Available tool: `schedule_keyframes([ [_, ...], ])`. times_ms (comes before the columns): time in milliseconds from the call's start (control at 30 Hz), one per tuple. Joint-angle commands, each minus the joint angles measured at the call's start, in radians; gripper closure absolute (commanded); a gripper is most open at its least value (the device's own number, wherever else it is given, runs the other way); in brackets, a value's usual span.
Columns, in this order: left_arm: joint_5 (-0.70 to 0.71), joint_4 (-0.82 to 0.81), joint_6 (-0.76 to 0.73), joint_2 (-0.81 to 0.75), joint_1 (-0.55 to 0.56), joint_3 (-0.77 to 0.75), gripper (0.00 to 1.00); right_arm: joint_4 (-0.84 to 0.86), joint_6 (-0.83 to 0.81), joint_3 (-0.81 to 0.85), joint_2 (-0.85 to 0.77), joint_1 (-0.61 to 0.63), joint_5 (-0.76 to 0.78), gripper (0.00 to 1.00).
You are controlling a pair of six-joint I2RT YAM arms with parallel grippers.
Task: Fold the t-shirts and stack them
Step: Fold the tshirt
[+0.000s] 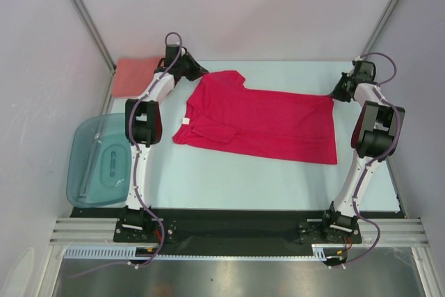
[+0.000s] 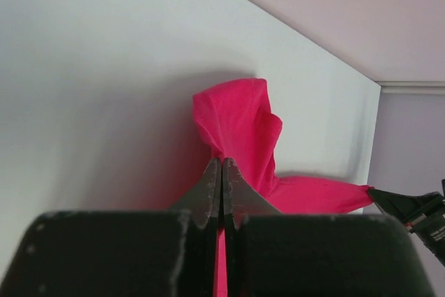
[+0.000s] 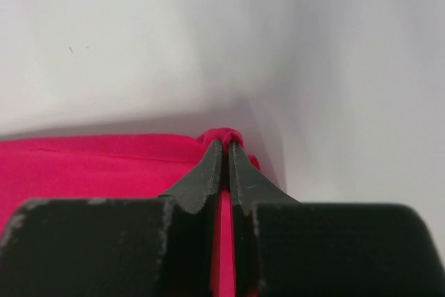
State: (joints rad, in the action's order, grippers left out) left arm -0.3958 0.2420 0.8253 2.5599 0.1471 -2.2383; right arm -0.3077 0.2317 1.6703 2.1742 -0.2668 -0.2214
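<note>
You were in the folding step on the crimson t-shirt (image 1: pixel 264 123). It lay spread across the middle of the desk (image 1: pixel 229 179), its sleeve end toward the left arm and its hem toward the right.

Your left tool (image 1: pixel 197 71) was clamped on the far edge of the shirt at the shoulder end. In the left wrist view its tips met, with red cloth bunched up just beyond them. Your right tool (image 1: pixel 338 94) was clamped on the far hem corner, with a small roll of red fabric pinched at its tips in the right wrist view.

The salmon-pink t-shirt (image 1: pixel 135 74) sat at the far left corner of the desk, apart from the red one. It looked already folded, so I took it as the base of the stack. The teal tub (image 1: pixel 97 165) hung off the left side, clear of the work.

With both far corners held, the next move seemed to call for lifting them together. You would then carry that edge toward the near edge, keeping the cloth taut between the tools. Uneven height or speed would likely have skewed the fold, and a thin pinch could have slipped.
</note>
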Motion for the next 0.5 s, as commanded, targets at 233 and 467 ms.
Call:
schedule_keyframes([
  [233, 0.032, 0.059, -0.083, -0.127, -0.003, 0.043, 1.00, 0.027, 0.006, -0.087, -0.148, -0.015, -0.007, 1.00],
  [467, 0.074, 0.088, -0.121, -0.201, -0.004, 0.143, 0.99, 0.022, 0.008, -0.161, -0.214, -0.017, -0.026, 1.00],
])
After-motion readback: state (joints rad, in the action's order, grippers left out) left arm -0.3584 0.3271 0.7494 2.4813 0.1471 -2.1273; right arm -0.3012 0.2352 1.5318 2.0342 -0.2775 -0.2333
